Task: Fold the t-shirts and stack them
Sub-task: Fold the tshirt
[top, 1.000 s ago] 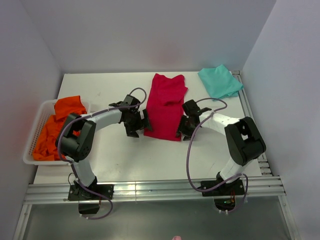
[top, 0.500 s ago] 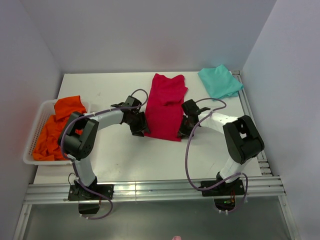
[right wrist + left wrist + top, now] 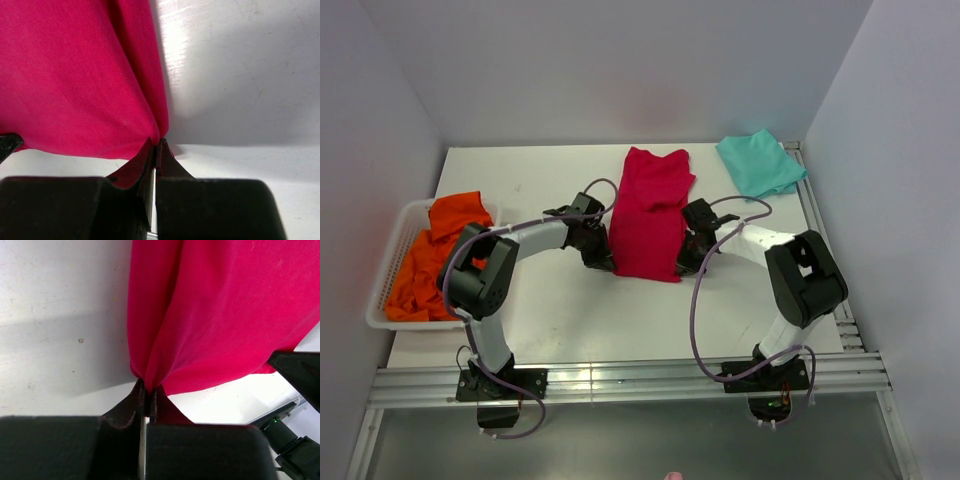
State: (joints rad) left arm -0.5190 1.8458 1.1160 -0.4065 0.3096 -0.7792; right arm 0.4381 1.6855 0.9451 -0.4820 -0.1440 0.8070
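Both claws have closed in on the crimson-red soft cloth t-shirt (image 3: 650, 212) over the last second. Earlier they stood spread just outside its near corners, and the shirt's near hem has drawn slightly narrower since then.

In the left wrist view, the left claw (image 3: 146, 391) has its two black fingers pressed together on a gathered pinch of red cloth at the shirt's near left corner. The fabric rises from the pinch in a soft ridge. In the right wrist view, the right claw (image 3: 156, 148) is pressed together in the same way, pinching the near right corner, where the cloth bunches into a fold just above the fingertips.

The red shirt lies lengthwise in the middle of the pale worktop (image 3: 550, 310), folded into a long strip with a loose flap at its far end. Both pinched corners sit at or just above the surface.

A teal-green cloth t-shirt (image 3: 758, 165) lies flat near the far right corner, well apart from the red one. Bright orange garments (image 3: 425, 262) are heaped in a white slatted plastic basket (image 3: 378, 300) at the left edge of the worktop.
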